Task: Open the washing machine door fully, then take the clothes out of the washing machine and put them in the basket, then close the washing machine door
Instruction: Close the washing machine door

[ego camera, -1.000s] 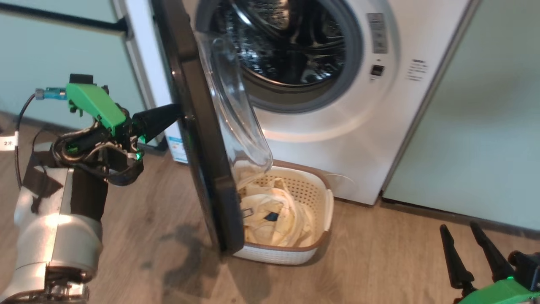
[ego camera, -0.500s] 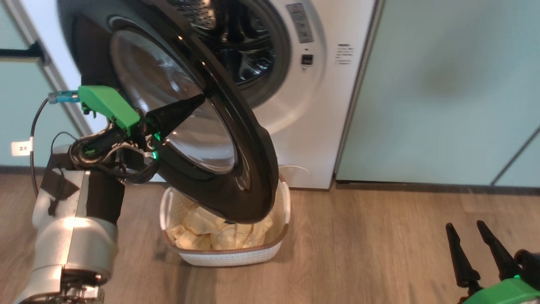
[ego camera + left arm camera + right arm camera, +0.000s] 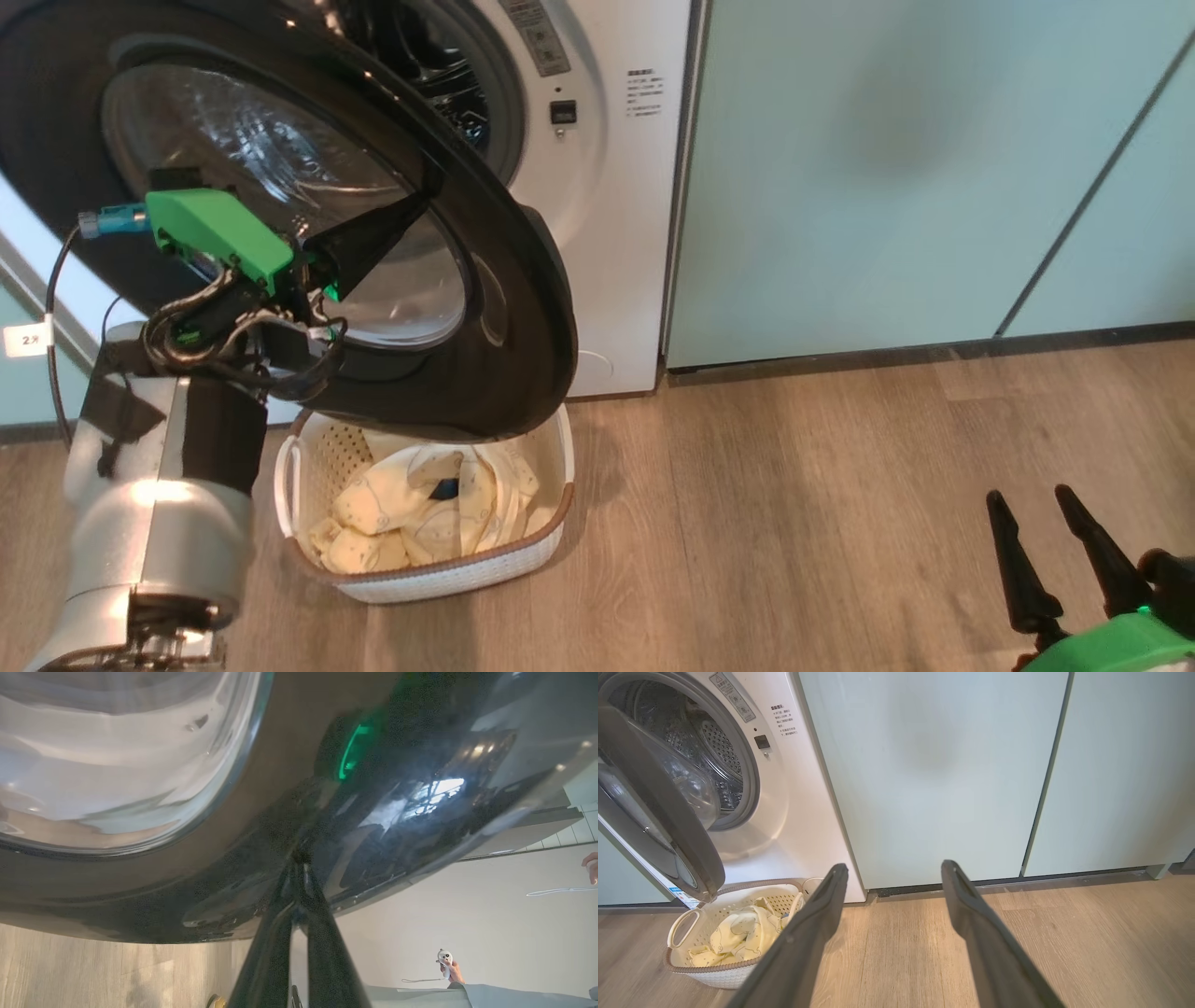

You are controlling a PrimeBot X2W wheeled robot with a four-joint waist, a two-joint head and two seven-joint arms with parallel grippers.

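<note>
Head view: the left pincer (image 3: 422, 200), pressed shut on nothing, sets its tips against the partly open washing machine door (image 3: 509, 317), clothes (image 3: 411, 509) in the basket (image 3: 563, 504) below it; left wrist view: same tip contact; right wrist view: right pincer (image 3: 894, 867) spread wide, empty, basket at its left.

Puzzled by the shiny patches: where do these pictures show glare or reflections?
Head view: bright streaks cross the washing machine door. Left wrist view: its black ring mirrors green light and windows. Right wrist view: faint grey smudge on the cabinet.
</note>
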